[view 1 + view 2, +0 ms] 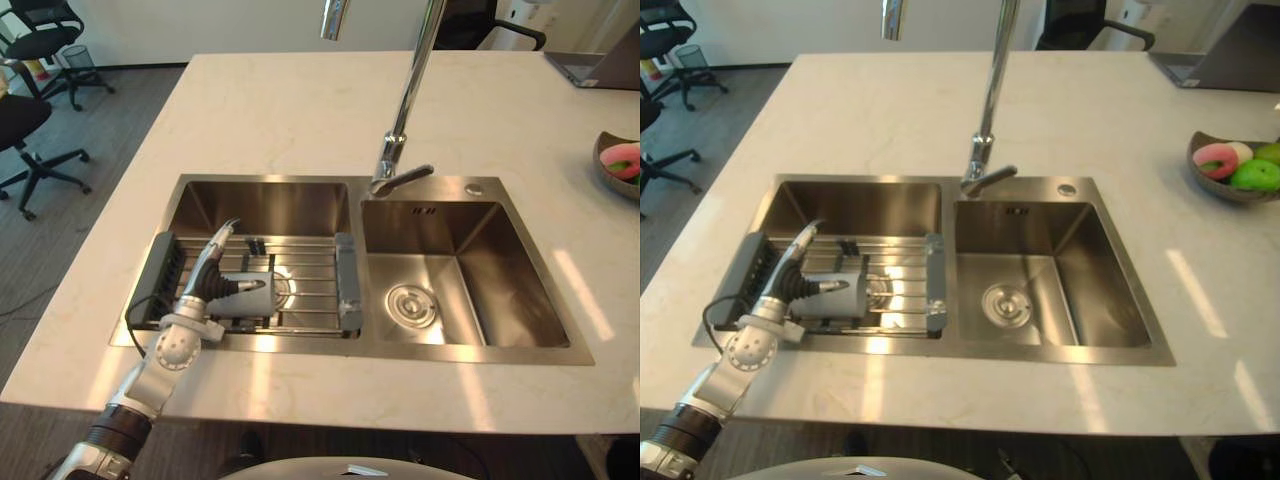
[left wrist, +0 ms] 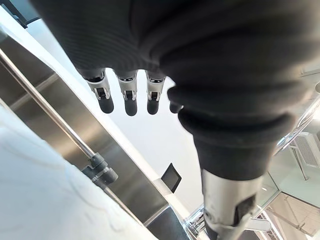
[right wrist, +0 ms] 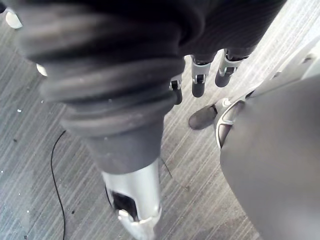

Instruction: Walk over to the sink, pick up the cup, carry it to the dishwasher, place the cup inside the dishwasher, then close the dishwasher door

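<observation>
Desk [image 1: 280,110]: pale cream stone top with faint veining and a steel double sink [image 1: 470,188] sunk into it. Grey carpet floor [image 1: 110,130] lies beyond its left edge.
Left hand [image 1: 205,275]: reaches down into the left basin [image 1: 265,205], above the rack [image 1: 315,295]. Its dark ribbed cover faces the robot, one silver finger points at the basin's far wall, and the thumb lies out to the right.
Left hand's state: in its wrist view the fingers [image 2: 131,97] hang straight and side by side, thumb apart, with nothing between them.
Cup [image 1: 243,298]: grey, lying on its side on the rack, directly beneath the left hand's thumb. The hand partly covers it, so whether they touch cannot be told.
Rack: thin steel bars with dark end pieces, spanning the left basin from side to side.
Right hand [image 3: 198,82]: hangs low over the carpet, fingers loose and straight, holding nothing.
Right basin [image 1: 500,290]: bare steel, with a round drain [image 1: 411,303] in its bottom.
Tap [image 1: 405,110]: tall chrome neck rising behind the divider between the basins. Its arch is cut off by the frame, and the spout end [image 1: 333,18] hangs at the upper edge.
Bowl [image 1: 1225,193]: dark, at the desk's right edge, holding pink and green rounded things [image 1: 1220,160]. It is partly cut off.
Laptop [image 1: 1225,50]: on the far right corner of the desk, cut off.
Chairs [image 1: 40,30]: black office chairs on the carpet at far left, partly out of frame.
Writing: small dark marks on the right basin's rear wall, too small to read.
</observation>
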`<state>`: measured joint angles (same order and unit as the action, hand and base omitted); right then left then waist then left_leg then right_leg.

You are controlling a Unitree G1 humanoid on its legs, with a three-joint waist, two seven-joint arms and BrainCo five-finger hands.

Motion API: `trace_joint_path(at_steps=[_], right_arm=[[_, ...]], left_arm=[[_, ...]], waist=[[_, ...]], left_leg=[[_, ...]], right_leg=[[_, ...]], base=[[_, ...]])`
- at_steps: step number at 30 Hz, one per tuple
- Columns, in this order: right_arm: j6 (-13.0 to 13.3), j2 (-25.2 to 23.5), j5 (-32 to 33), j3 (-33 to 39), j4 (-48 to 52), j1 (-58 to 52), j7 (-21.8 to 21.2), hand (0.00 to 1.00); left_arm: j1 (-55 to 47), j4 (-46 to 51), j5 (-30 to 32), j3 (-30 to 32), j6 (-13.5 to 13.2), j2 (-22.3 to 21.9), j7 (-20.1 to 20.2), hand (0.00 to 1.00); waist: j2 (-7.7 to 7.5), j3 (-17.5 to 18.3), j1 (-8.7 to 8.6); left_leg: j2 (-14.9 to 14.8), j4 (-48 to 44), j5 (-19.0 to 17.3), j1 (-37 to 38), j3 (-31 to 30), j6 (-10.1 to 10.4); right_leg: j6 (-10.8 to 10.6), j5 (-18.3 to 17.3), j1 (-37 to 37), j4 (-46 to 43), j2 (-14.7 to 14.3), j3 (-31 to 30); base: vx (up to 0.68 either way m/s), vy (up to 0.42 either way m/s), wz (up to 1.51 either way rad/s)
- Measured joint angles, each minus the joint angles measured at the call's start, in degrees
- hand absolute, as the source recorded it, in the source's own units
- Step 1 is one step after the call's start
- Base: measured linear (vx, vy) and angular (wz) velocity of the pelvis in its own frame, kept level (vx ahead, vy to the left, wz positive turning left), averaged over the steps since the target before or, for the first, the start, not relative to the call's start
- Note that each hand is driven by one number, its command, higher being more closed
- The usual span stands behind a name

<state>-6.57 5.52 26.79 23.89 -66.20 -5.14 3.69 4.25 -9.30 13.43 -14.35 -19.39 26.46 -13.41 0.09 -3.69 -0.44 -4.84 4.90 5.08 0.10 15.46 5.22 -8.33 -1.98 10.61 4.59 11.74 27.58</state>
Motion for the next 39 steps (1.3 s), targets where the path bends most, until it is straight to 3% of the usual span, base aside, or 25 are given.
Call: trace_joint_path(at_steps=[4, 12, 17, 20, 24, 29, 39], right_arm=[[0.0, 0.0, 0.2, 1.2, 0.0, 0.0, 0.0, 0.00], [0.0, -0.1, 1.0, 1.0, 0.0, 0.0, 0.0, 0.00], [0.1, -0.1, 1.1, 1.0, 0.0, -0.4, 0.0, 0.00], [0.1, -0.1, 1.7, 0.9, 0.0, -0.5, 0.1, 0.00], [0.1, 0.0, 2.3, 0.9, 0.1, -0.6, 0.1, 0.00], [0.0, 0.5, 2.8, 0.9, 0.1, -0.8, 0.1, 0.00], [-0.2, 2.0, 5.5, 0.9, 0.0, -0.9, 0.1, 0.00]], left_arm=[[-1.2, 0.6, 3.0, 0.8, -0.1, 0.4, -0.1, 0.00], [-2.6, 1.9, 16.8, 0.9, -3.7, 4.1, -4.0, 0.00], [-3.0, 2.2, 19.5, 1.2, -4.2, 7.6, -7.9, 0.00], [-3.1, 3.9, 19.4, 4.2, -5.5, 9.5, -8.2, 0.00], [-3.3, 6.5, 18.1, 4.7, -9.1, 11.5, -3.2, 0.00], [-3.5, 6.5, 16.5, 2.5, -9.8, 13.4, 4.1, 0.00], [-3.5, 7.4, 14.3, 1.7, -7.6, 16.4, 5.5, 0.00]], waist=[[0.06, -0.1, 0.25], [0.12, -0.1, 0.88], [0.21, -0.1, 1.35], [0.30, -0.1, 1.87], [0.93, 0.0, 2.47], [2.29, 0.4, 2.41], [2.79, 0.6, 2.69]], left_leg=[[0.0, 0.0, 0.0, 0.0, 0.0, 0.0], [0.0, 0.0, 0.0, 0.0, 0.0, 0.0], [0.0, 0.0, 0.0, 0.1, 0.1, 0.0], [0.0, 0.0, 0.0, 0.1, 0.1, 0.0], [0.0, 0.0, 0.0, 0.1, 0.1, 0.0], [0.0, 0.0, 0.0, 0.1, 0.1, 0.0], [0.0, -0.2, 0.0, 0.1, 0.1, 0.0]], right_leg=[[-0.1, 0.0, 0.0, 0.0, 0.0, 0.0], [-0.2, 0.1, 0.0, 0.0, 0.0, 0.0], [-0.3, 0.2, 0.0, 0.0, 0.0, 0.0], [-0.3, 0.2, 0.1, 0.0, 0.0, 0.0], [-0.4, 0.2, 0.1, 0.0, 0.0, 0.0], [-0.5, 0.3, 0.1, 0.0, 0.0, 0.0], [-0.6, 0.3, 0.1, 0.0, 0.0, 0.0]], base=[[0.00, 0.000, 0.00], [0.00, 0.000, 0.00], [0.00, 0.000, 0.00], [0.00, 0.000, 0.00], [0.00, 0.000, 0.00], [0.00, 0.000, 0.00], [0.00, 0.000, 0.00]])
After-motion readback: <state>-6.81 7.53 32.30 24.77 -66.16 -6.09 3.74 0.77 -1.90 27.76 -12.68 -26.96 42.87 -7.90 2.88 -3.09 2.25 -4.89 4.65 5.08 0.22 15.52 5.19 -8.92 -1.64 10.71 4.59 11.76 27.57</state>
